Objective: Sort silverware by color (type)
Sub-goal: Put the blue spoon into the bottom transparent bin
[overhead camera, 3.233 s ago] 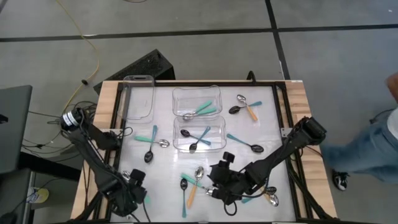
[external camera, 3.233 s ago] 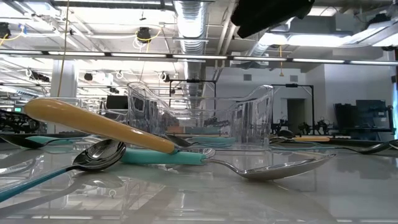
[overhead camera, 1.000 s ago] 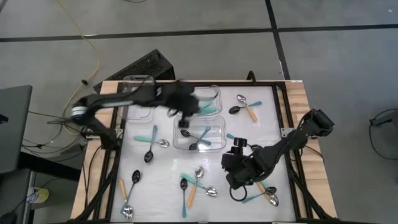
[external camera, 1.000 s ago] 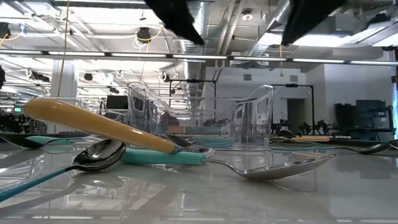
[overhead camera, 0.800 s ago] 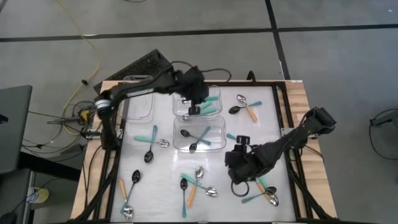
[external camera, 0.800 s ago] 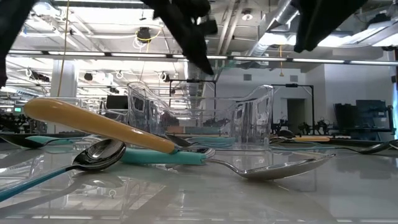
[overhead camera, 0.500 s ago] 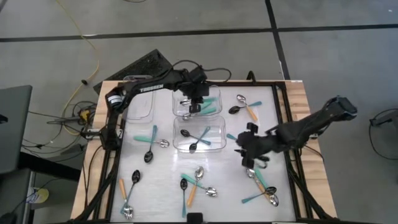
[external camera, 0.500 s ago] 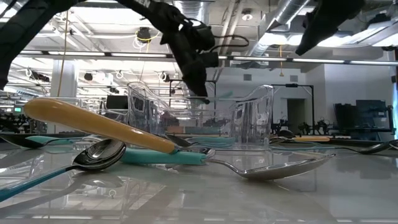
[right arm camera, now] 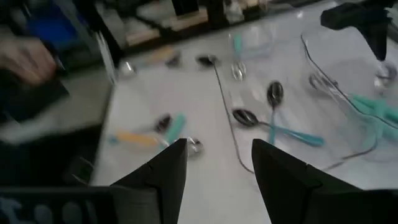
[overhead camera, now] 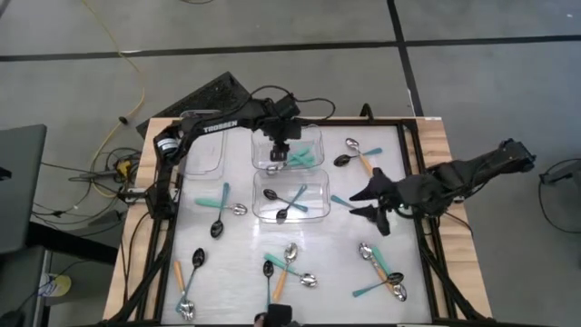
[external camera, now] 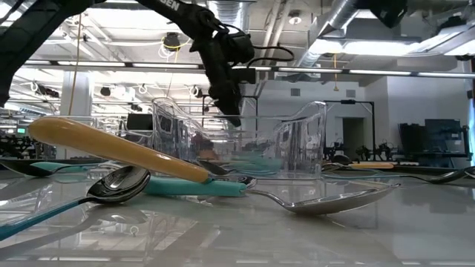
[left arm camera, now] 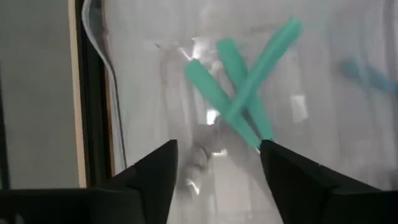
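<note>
Most spoons (overhead camera: 289, 261) lay loose on the table (overhead camera: 236, 263), unsorted. Right gripper (overhead camera: 370, 205) hovered mid-table, fingers apart, empty. Two tubs (overhead camera: 290, 195) held a few teal-handled spoons; left gripper (overhead camera: 280, 149) sat over the far one, open, empty. Early stage.

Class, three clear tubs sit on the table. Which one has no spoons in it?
The far-left tub, nearest the table's left edge. It holds nothing, while the far middle tub and the tub in front of it each contain teal-handled spoons.
</note>
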You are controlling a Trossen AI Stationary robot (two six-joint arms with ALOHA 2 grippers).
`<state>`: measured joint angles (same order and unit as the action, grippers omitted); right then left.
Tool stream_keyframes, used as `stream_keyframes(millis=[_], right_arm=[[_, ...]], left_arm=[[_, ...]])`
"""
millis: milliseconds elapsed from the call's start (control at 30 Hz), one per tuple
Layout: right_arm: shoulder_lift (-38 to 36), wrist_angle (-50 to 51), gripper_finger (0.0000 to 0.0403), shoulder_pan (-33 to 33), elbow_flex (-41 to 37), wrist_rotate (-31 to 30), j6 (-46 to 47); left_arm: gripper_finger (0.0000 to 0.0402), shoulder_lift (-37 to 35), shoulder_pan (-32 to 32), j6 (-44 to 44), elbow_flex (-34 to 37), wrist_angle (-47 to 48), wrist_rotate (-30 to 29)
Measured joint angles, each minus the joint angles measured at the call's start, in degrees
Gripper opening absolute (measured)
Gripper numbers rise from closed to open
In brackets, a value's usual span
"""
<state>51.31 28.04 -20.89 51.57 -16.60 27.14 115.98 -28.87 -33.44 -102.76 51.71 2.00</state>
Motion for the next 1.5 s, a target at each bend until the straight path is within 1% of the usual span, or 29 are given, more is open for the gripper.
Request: stream_keyframes(millis=[67, 100, 167, 200, 300, 367, 433, 500, 567, 633, 733, 767, 833, 867, 933, 967, 1033, 1133, 1200, 1300, 1367, 1433, 1500], right_arm=[[-0.6, -0.6, 0.0203, -0.1, 0.0, 0.0, 2.7], [-0.5, -0.3, 0.0203, -0.1, 0.0, -0.1, 3.2], [0.3, 0.0, 0.0203, -0.1, 0.0, -1.5, 2.6], [1.0, 0.2, 0.0203, 0.0, 0.0, -2.7, 1.4], [3.7, -0.1, 0.0203, 1.1, 0.2, -5.2, -4.5], [4.7, 3.2, 0.0203, 2.8, 1.5, -4.7, -8.2], [5.0, 6.7, 0.0203, 5.2, 3.7, -2.8, -8.2], [5.3, 13.2, 0.0203, 7.5, 4.4, 0.2, -5.8], [5.7, 17.4, 0.0203, 10.0, 4.4, 2.9, -3.8], [6.9, 23.5, 0.0203, 11.6, 4.4, 3.3, -1.4], [8.9, 30.1, 0.0203, 13.0, 4.3, 2.8, -0.2], [9.9, 31.2, 0.0203, 13.2, 4.1, 2.5, -0.2], [10.9, 30.0, 0.0203, 13.2, 3.0, 2.4, -1.3], [11.0, 29.4, 0.0203, 13.1, 2.0, 3.1, -2.7], [11.4, 28.4, 0.0203, 13.6, 0.0, 7.7, -6.1], [11.6, 27.5, 0.0203, 14.3, -0.9, 10.1, -7.3], [11.9, 26.2, 0.0203, 16.6, -2.4, 12.6, -8.0], [12.0, 24.9, 0.0203, 20.2, -3.8, 13.0, -7.3], [12.1, 24.2, 0.0203, 22.0, -4.3, 12.2, -5.9], [12.0, 25.1, 0.0203, 23.0, -4.2, 12.1, -5.8], [12.0, 25.5, 0.0203, 22.8, -4.4, 11.7, -6.2], [12.0, 23.6, 0.0203, 22.4, -5.8, 11.7, -6.6], [12.0, 20.5, 0.0203, 21.8, -9.1, 11.7, -6.9]], left_arm=[[0.0227, -1.1, -0.5, 1.5, -1.9, 3.1, 1.4], [0.0229, -2.2, -0.9, 2.8, -2.2, 4.6, 4.0], [0.023, -4.0, -1.8, 4.4, -2.2, 8.4, 11.5], [0.0228, -5.0, -2.3, 5.2, -2.1, 10.1, 15.5], [0.022, -7.8, -3.0, 8.2, -2.0, 14.7, 25.1], [0.0213, -10.6, -2.7, 11.2, -2.0, 14.8, 29.3], [0.0205, -13.6, -1.2, 13.9, -2.0, 15.7, 28.3], [0.0197, -16.6, 0.7, 15.8, -2.0, 16.7, 23.9], [0.0189, -19.6, 2.4, 17.9, -1.9, 17.6, 19.9], [0.0182, -22.3, 4.4, 20.4, -1.9, 18.1, 17.1], [0.0174, -27.0, 6.8, 22.7, 1.3, 17.8, 15.3], [0.0171, -28.7, 7.4, 23.3, 3.0, 17.1, 15.2], [0.0168, -32.6, 8.5, 24.6, 7.5, 14.5, 15.2], [0.0166, -34.6, 9.0, 25.7, 10.3, 12.5, 15.3], [0.0163, -39.3, 9.7, 28.5, 16.4, 6.8, 14.9], [0.0162, -41.8, 9.8, 29.8, 19.8, 4.3, 14.5], [0.016, -46.8, 10.3, 31.8, 26.7, -0.7, 13.1], [0.0159, -54.1, 10.6, 33.9, 37.1, -11.2, 10.7], [0.0159, -58.1, 10.9, 34.7, 43.9, -20.9, 10.3], [0.0159, -62.0, 11.2, 35.1, 52.5, -32.9, 10.6], [0.0159, -63.0, 11.3, 35.5, 56.6, -40.0, 10.8], [0.0159, -63.3, 11.3, 35.7, 59.8, -44.9, 10.8], [0.0159, -63.1, 11.3, 35.7, 61.7, -47.4, 10.8]])
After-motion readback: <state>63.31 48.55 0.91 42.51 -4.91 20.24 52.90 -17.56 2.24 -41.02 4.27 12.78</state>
